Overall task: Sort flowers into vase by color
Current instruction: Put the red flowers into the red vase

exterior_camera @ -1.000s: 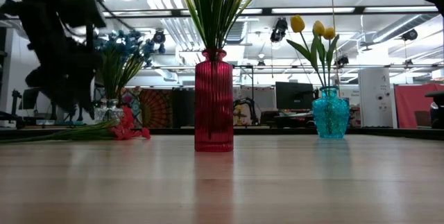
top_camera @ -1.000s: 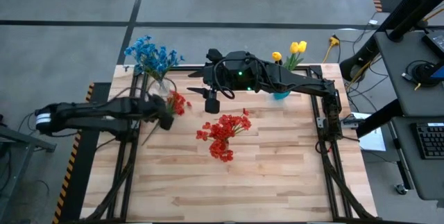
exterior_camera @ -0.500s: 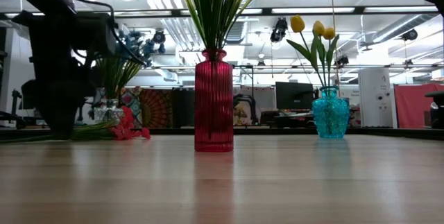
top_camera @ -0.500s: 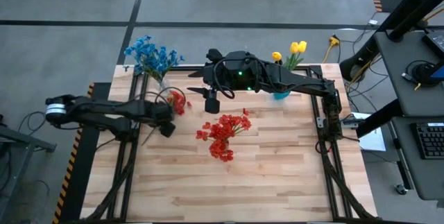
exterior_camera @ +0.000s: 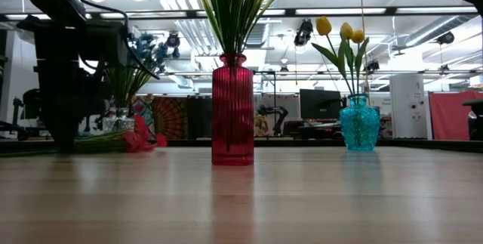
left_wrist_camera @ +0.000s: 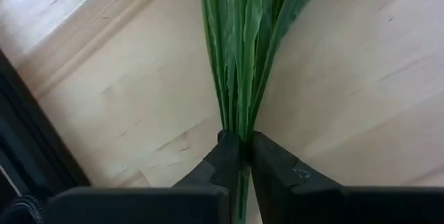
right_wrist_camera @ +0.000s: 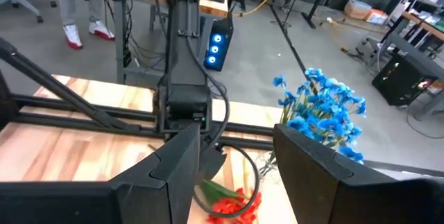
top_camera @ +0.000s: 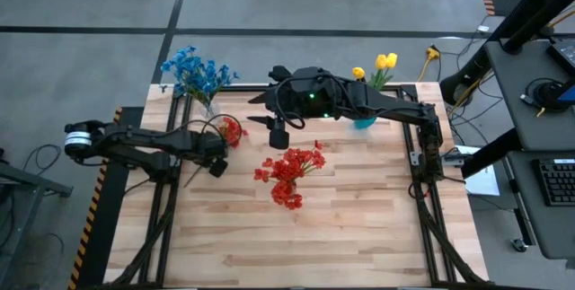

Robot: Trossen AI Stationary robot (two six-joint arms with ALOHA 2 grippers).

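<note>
A red flower sprig (top_camera: 231,132) lies flat on the table at the left, its green stems (left_wrist_camera: 239,78) running toward the near left. My left gripper (top_camera: 216,167) is down at the table, shut on those stems. My right gripper (top_camera: 278,135) hangs open above the table's far middle, holding nothing. A red vase (exterior_camera: 232,112) of red flowers (top_camera: 289,175) stands mid-table. Blue flowers (top_camera: 198,71) fill a clear vase at the far left. Yellow tulips (top_camera: 384,61) stand in a teal vase (exterior_camera: 360,123) at the far right. My left gripper pinches the sprig's bundle of green stems and leaves (left_wrist_camera: 239,128) between its two fingers (left_wrist_camera: 223,160), away from the red head. The fingers come from above and lie across the stems. The sprig lies on the table, its head (exterior_camera: 140,140) resting on the wood.
The clear vase of blue flowers (right_wrist_camera: 322,113) stands just beyond the sprig's head. My right arm (top_camera: 377,103) reaches across the far side of the table. Bare wood spreads over the near half (top_camera: 314,236).
My left gripper has come down to the table over the sprig's stems and shut on them. The sprig lies where it was. My right gripper has kept still.
</note>
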